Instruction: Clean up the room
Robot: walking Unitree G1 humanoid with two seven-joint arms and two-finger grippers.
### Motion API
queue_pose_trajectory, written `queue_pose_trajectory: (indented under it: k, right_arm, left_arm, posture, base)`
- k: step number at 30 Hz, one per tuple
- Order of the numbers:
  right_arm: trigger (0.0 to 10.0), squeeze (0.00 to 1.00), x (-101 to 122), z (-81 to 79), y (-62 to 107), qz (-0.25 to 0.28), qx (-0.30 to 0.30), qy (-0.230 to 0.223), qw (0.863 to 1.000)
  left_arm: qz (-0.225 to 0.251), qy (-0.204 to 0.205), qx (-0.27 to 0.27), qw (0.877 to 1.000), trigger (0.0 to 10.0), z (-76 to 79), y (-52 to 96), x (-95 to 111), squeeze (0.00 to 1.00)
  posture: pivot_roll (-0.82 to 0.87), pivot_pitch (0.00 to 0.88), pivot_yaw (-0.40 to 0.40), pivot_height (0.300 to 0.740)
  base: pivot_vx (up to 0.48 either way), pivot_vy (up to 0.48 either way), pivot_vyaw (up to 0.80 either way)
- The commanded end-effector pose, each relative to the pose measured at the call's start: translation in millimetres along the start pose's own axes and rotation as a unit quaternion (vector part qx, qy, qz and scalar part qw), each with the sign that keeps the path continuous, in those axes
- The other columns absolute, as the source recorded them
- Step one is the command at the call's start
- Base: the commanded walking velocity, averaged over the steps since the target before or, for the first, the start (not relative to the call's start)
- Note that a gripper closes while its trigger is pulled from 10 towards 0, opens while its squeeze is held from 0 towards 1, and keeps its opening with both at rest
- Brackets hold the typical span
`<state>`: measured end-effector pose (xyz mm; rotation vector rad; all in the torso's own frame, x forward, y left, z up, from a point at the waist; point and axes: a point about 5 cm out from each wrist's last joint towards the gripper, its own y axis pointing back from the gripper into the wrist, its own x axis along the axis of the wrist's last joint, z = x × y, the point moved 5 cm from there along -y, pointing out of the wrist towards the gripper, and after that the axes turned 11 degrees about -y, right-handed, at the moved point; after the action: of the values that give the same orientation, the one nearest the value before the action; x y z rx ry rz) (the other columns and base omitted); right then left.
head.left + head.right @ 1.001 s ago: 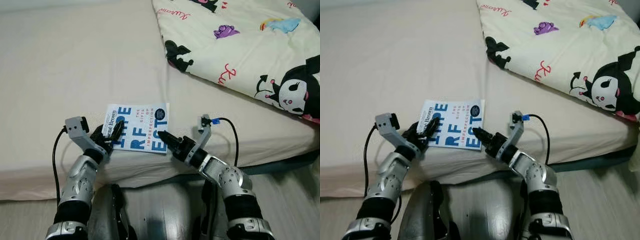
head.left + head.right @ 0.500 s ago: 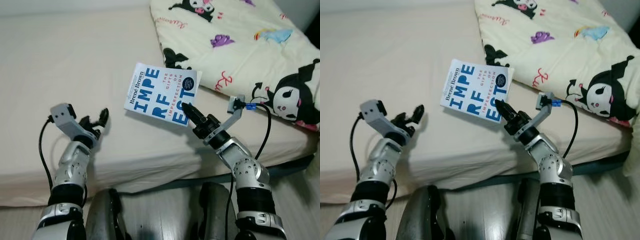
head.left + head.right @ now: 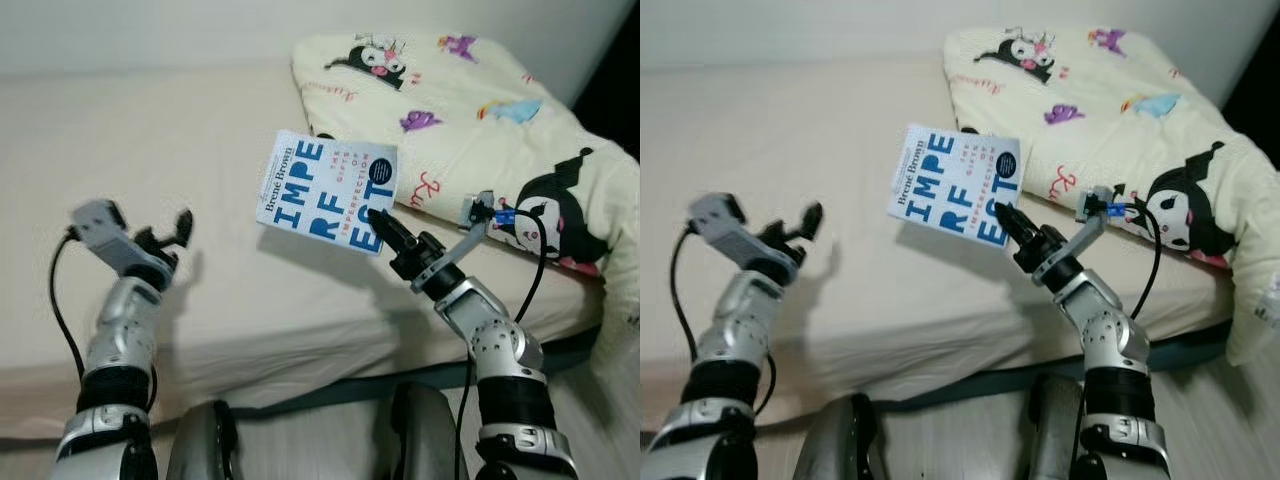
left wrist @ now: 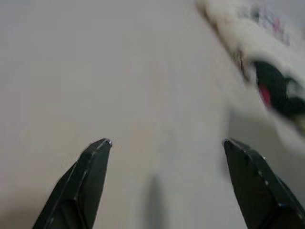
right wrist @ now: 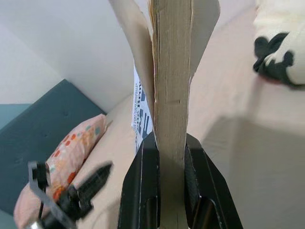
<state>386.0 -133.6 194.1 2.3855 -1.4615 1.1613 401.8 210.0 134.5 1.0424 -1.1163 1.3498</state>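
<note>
Nearest, the robot's two silver arms rise from the bottom edge above a strip of pale wood-look floor point(image 3: 300, 425). The right end effector point(image 3: 378, 219) is pinching the lower corner of a white paperback book with big blue letters on its cover point(image 3: 330, 190), and the right wrist view shows the two black fingers point(image 5: 139, 191) pressed against either side of the page block point(image 5: 169, 81). The book hangs in the air above the bed, clear of the sheet, cover facing up toward the head camera and tilted. To the left, the left end effector point(image 3: 166, 237) hovers over the bed with nothing in it, its fingers point(image 4: 83, 183) spread well apart in the left wrist view. Under both lies the wide bed with a plain beige sheet point(image 3: 150, 150), reaching far and left. On the far right of the bed lies a cream quilt printed with black-and-white cartoon characters point(image 3: 480, 110), bunched thick and running to the right edge.
</note>
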Motion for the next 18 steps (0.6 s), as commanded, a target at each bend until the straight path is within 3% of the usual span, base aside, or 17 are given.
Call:
queue_pose_trajectory:
  k: [1, 5, 7, 9, 10, 11, 14, 16, 18]
  right_arm:
    - [0.0, 0.00, -5.4, 5.5, 2.6, -0.002, -0.010, 0.000, 1.000]
    - [0.0, 0.00, -15.9, 11.4, 7.4, -0.012, -0.023, -0.005, 1.000]
    - [0.0, 0.00, -15.9, 11.4, 7.4, -0.012, -0.023, -0.005, 1.000]
    - [0.0, 0.00, -23.6, 14.4, 10.5, -0.020, -0.030, -0.009, 0.999]
    - [0.0, 0.00, -23.6, 14.4, 10.5, -0.020, -0.030, -0.009, 0.999]
    - [0.0, 0.00, -29.1, 16.8, 12.4, -0.027, -0.033, -0.012, 0.999]
    - [0.0, 0.00, -32.6, 18.4, 13.5, -0.031, -0.036, -0.014, 0.999]
    - [0.0, 0.00, -51.0, 31.9, 22.0, -0.053, -0.060, -0.020, 0.997]
    - [0.0, 0.00, -59.6, 38.9, 27.0, -0.064, -0.074, -0.021, 0.995]
  left_arm:
    - [-0.014, -0.014, 0.000, 1.000, 10.0, 0.3, 5.7, -13.1, 0.00]
    - [-0.050, -0.029, 0.007, 0.998, 10.0, -5.8, 19.5, -41.6, 0.00]
    - [-0.050, -0.029, 0.007, 0.998, 10.0, -5.8, 19.5, -41.6, 0.00]
    - [-0.087, -0.040, 0.035, 0.995, 10.0, -25.2, 33.5, -64.6, 0.00]
    - [-0.087, -0.040, 0.035, 0.995, 10.0, -25.2, 33.5, -64.6, 0.00]
    - [-0.106, -0.049, 0.053, 0.992, 10.0, -36.7, 41.3, -74.8, 0.00]
    - [-0.118, -0.055, 0.064, 0.989, 10.0, -43.8, 46.3, -80.5, 0.00]
    - [-0.150, -0.059, 0.097, 0.982, 10.0, -61.0, 60.1, -95.4, 0.00]
    - [-0.163, -0.055, 0.110, 0.979, 10.0, -66.8, 65.5, -101.2, 0.00]
  posture:
    - [-0.02, 0.084, 0.034, 0.522]
    - [-0.03, 0.086, 0.033, 0.536]
    - [-0.03, 0.086, 0.033, 0.536]
    - [-0.03, 0.084, 0.039, 0.546]
    - [-0.03, 0.084, 0.039, 0.546]
    - [-0.03, 0.083, 0.040, 0.551]
    - [-0.03, 0.084, 0.041, 0.556]
    - [-0.03, 0.084, 0.044, 0.566]
    - [-0.02, 0.084, 0.043, 0.571]
  base:
    - [0.000, 0.000, 0.00]
    - [0.000, 0.000, 0.00]
    - [0.000, 0.000, 0.00]
    - [0.000, 0.000, 0.00]
    - [0.000, 0.000, 0.00]
    - [0.000, 0.000, 0.00]
    - [0.000, 0.000, 0.00]
    - [0.000, 0.000, 0.00]
    - [0.000, 0.000, 0.00]
